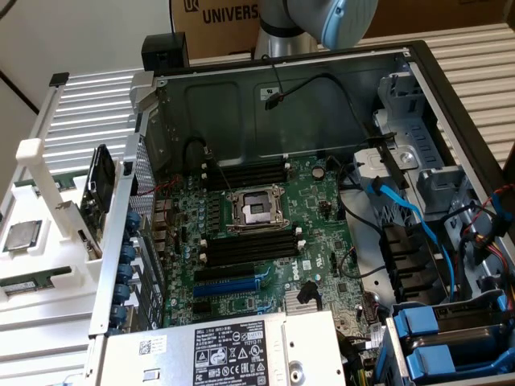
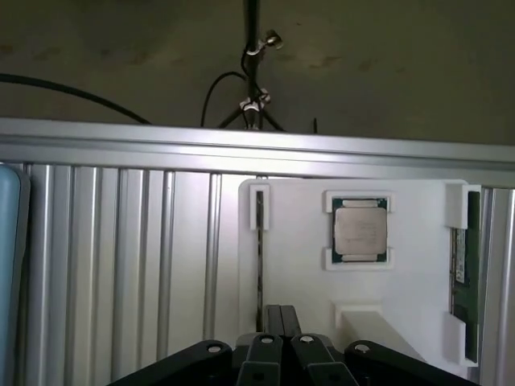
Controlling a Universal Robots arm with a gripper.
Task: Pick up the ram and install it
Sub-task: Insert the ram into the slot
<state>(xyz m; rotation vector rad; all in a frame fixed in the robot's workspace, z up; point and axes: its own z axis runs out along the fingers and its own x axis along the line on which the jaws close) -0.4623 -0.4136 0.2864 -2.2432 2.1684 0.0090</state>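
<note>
The ram (image 2: 460, 257) stands on its long side along one edge of the white fixture (image 2: 298, 265). The fixture sits on the ribbed table (image 2: 121, 265), to the exterior view's left of the open case (image 1: 241, 104), and the stick has not yet been lifted. The gripper (image 2: 273, 312) hangs back from the fixture, its fingers pressed together on nothing, well apart from the stick. From the line the fingers point along, the ram is off to one side. The square processor chip (image 2: 360, 229) sits in its own pocket between the two. The ram's long axis runs the same way the fingers point, out toward the table's far rail (parallel, as I see it, rather than crossed). White clips (image 2: 456, 203) cup the stick at its ends, and a raised white wedge (image 2: 374, 322) stands near the gripper on that side. Almost in line with the fingers is a thin dark slot (image 2: 259, 249); I cannot tell whether another stick stands on edge in it. The long black slots (image 1: 245, 173) on the motherboard (image 1: 322, 217) lie inside the case.
</note>
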